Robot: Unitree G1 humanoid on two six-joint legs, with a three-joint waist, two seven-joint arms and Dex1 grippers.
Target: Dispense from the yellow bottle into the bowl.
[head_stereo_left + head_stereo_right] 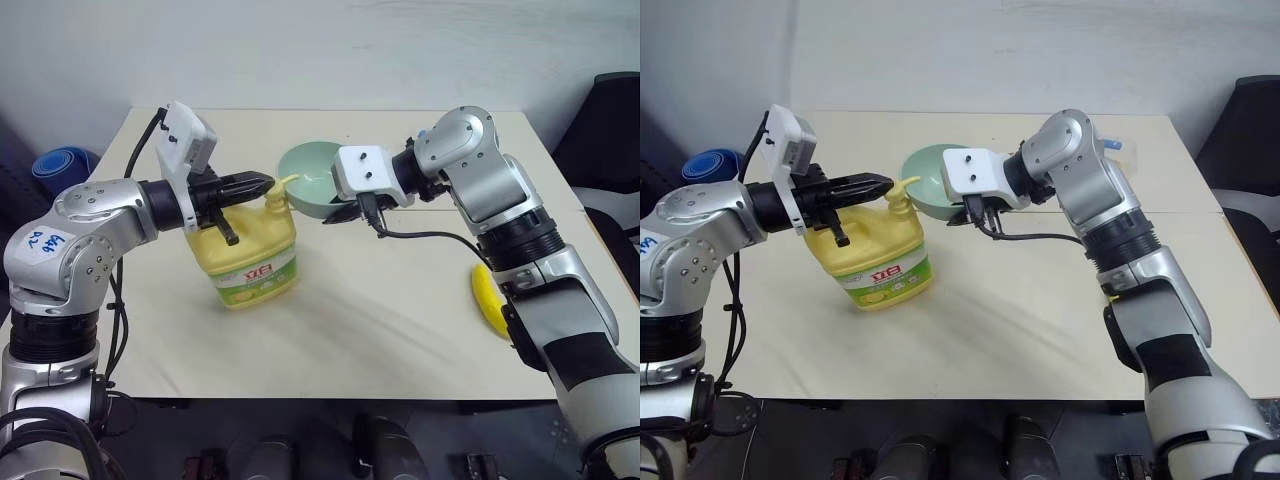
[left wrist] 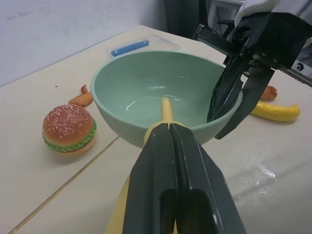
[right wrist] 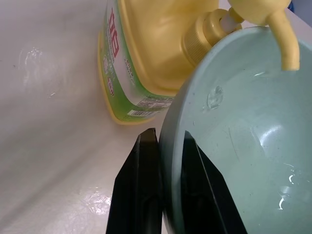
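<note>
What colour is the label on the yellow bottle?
The yellow bottle's label is green and white with red letters, clearest in the left eye view.

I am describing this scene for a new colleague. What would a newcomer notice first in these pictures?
First, the right gripper holds the green bowl by its rim, lifted beside the yellow bottle near the middle of the table. The bottle's spout reaches over the bowl, and the shut left gripper rests on the pump top. A toy burger lies on the table beyond the bowl, and a banana lies by the right arm.
</note>
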